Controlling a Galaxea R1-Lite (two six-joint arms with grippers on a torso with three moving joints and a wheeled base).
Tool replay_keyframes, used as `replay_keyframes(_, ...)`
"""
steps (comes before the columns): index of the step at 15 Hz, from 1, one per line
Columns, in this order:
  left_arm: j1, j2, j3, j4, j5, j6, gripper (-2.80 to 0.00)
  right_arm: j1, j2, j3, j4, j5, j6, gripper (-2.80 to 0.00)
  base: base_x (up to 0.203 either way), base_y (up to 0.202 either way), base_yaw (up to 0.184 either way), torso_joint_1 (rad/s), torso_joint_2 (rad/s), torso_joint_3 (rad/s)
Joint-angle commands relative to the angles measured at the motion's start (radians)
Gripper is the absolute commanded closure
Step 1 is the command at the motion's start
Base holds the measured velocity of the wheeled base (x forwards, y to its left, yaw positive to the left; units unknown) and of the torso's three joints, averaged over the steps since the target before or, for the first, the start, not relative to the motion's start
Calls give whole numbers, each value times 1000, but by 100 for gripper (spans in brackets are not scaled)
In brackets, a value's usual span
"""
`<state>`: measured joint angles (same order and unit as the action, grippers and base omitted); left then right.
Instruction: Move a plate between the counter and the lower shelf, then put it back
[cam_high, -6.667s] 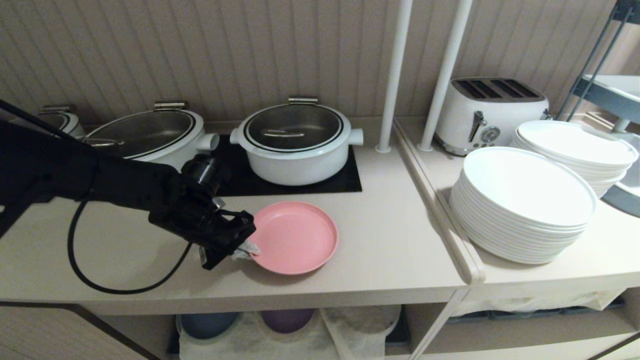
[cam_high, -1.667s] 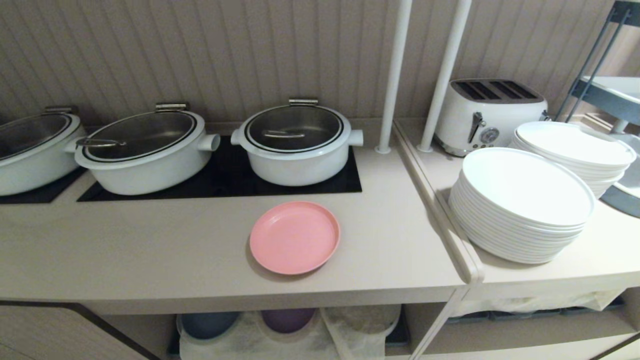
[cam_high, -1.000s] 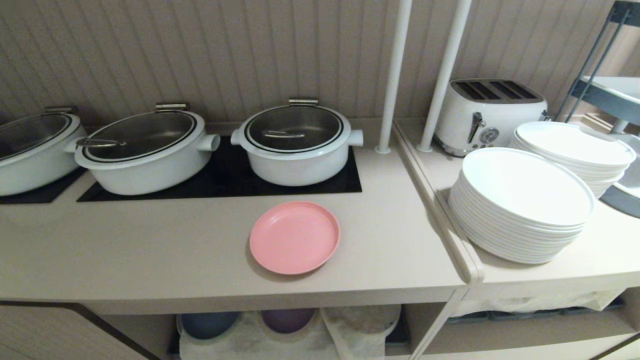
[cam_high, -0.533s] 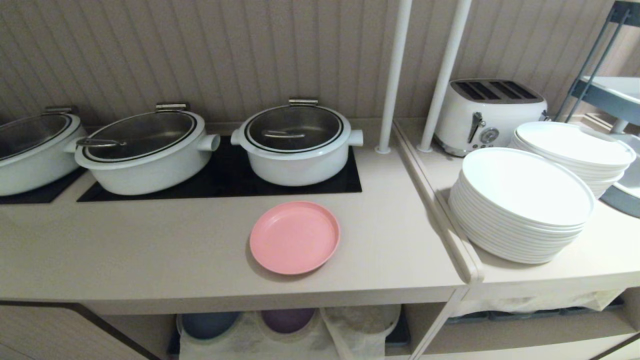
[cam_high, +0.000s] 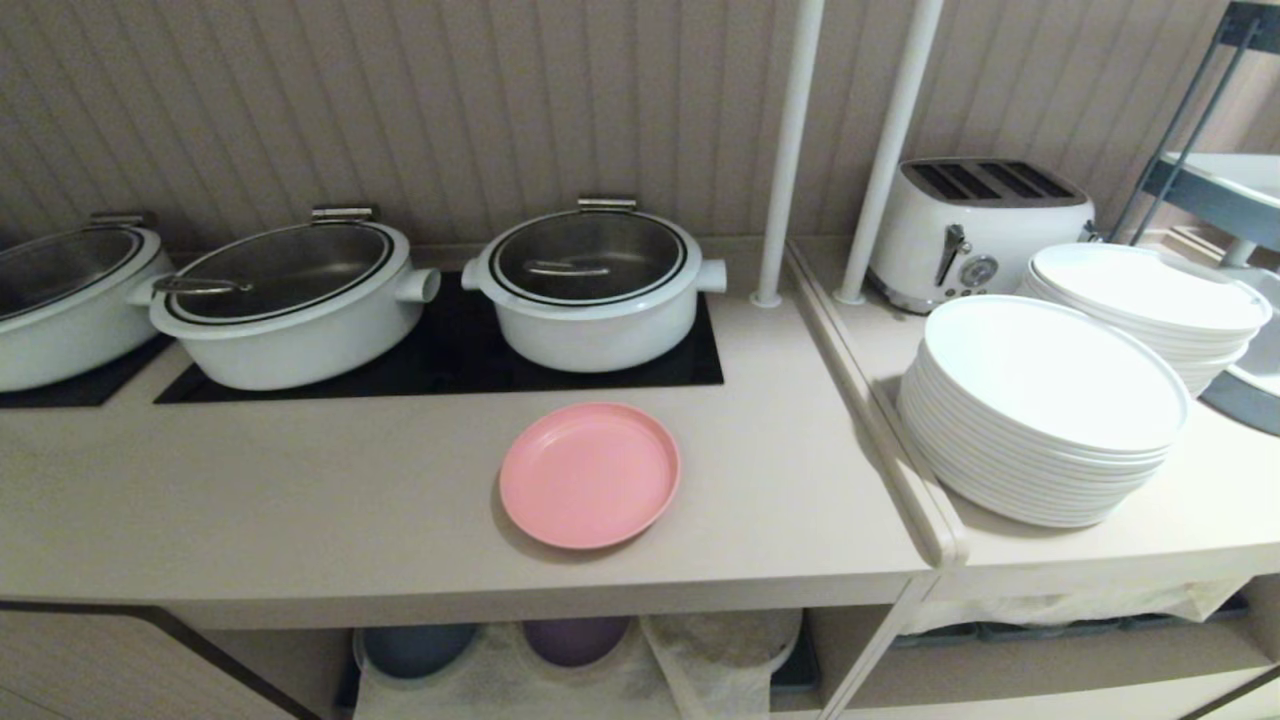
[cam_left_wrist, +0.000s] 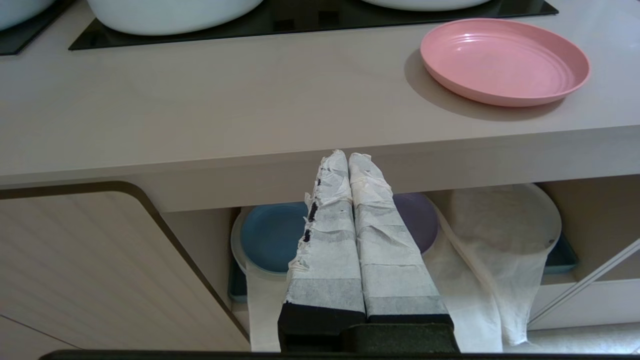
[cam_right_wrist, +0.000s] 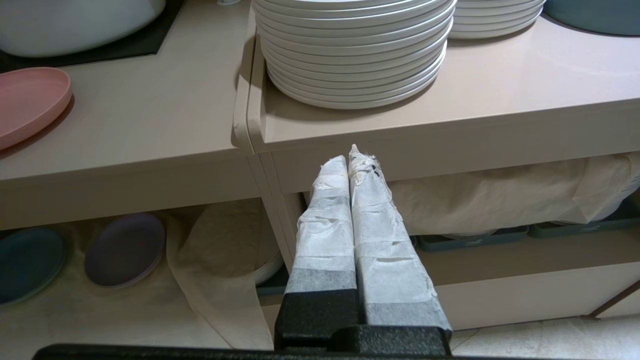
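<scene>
The pink plate (cam_high: 589, 474) lies flat on the beige counter (cam_high: 300, 500), in front of the black hob panel (cam_high: 450, 355); it also shows as the plate (cam_left_wrist: 504, 60) and the plate (cam_right_wrist: 27, 102). Under the counter, the lower shelf (cam_left_wrist: 560, 257) holds a white cloth, a blue plate (cam_left_wrist: 272, 235) and a purple plate (cam_left_wrist: 422, 220). Neither arm appears in the head view. My left gripper (cam_left_wrist: 348, 156) is shut and empty, held back below the counter's front edge. My right gripper (cam_right_wrist: 352, 157) is shut and empty too, in front of the upright divider.
Three white pots (cam_high: 595, 285) stand on the hob at the back. Two white poles (cam_high: 785, 150) rise from the back of the counter. To the right are stacks of large white plates (cam_high: 1045, 400), a white toaster (cam_high: 975, 225) and a cupboard door (cam_left_wrist: 75, 265) at lower left.
Several seconds ago my left gripper was at the plate's left rim; it has since let go and pulled out of the head view. Over the last second nothing has moved.
</scene>
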<state>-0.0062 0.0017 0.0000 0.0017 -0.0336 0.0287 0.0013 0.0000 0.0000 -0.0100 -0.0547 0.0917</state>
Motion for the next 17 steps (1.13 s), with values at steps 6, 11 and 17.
replay_keyframes(6, 0, -2, 0, 1, 0, -1, 0, 0, 0, 0, -1, -1, 0, 0, 0, 0, 0, 0, 0, 0)
replay_keyframes(11, 0, -2, 0, 1, 3, -4, 0, 0, 0, 0, 1, -1, 0, 0, 0, 0, 0, 0, 0, 0)
replay_keyframes(17, 0, -2, 0, 1, 3, -4, 0, 0, 0, 0, -1, -1, 2, 0, 0, 0, 0, 0, 0, 0)
